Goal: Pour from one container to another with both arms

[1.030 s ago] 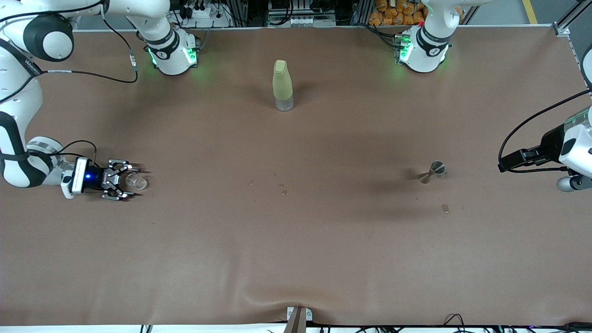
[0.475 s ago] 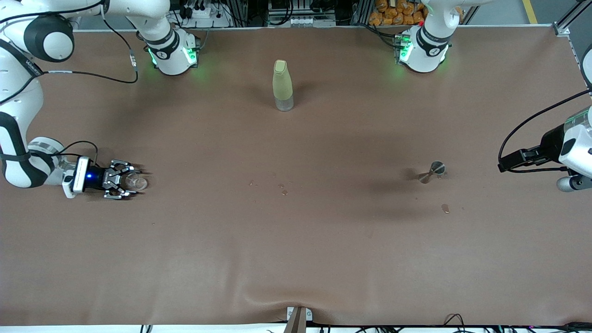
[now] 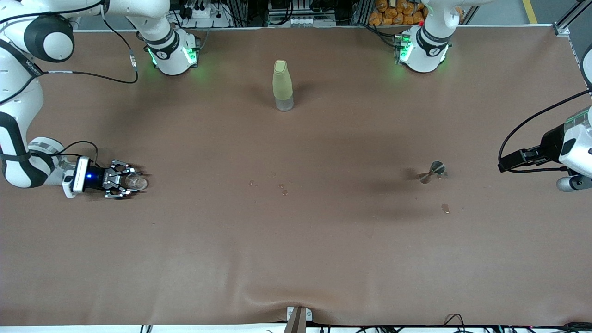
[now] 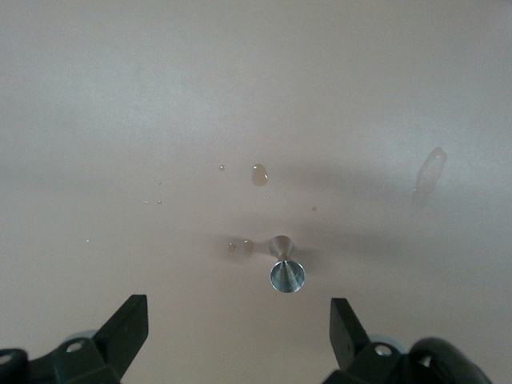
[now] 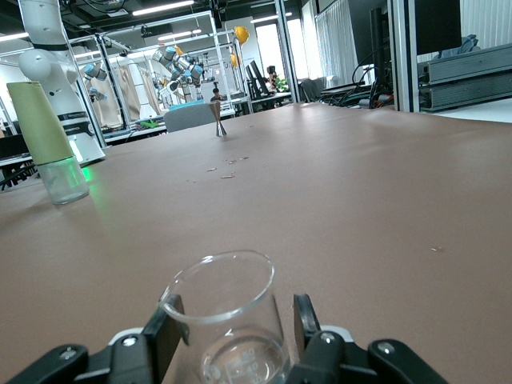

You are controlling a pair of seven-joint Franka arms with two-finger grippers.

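Right gripper (image 3: 121,181) low at table level, fingers (image 5: 164,330) part open and closing around the clear glass beaker (image 5: 226,316), presumably the pouring vessel. Left gripper (image 4: 238,336) wide open, empty, waiting over the jigger (image 4: 285,268), which stands upright ahead of its fingertips.

bottle (image 3: 282,86): landmark, between the arm bases
jigger (image 3: 432,171): nearer the camera, toward the left arm's end (droplets beside it)
glass (image 3: 135,182): nearer too, toward the right arm's end
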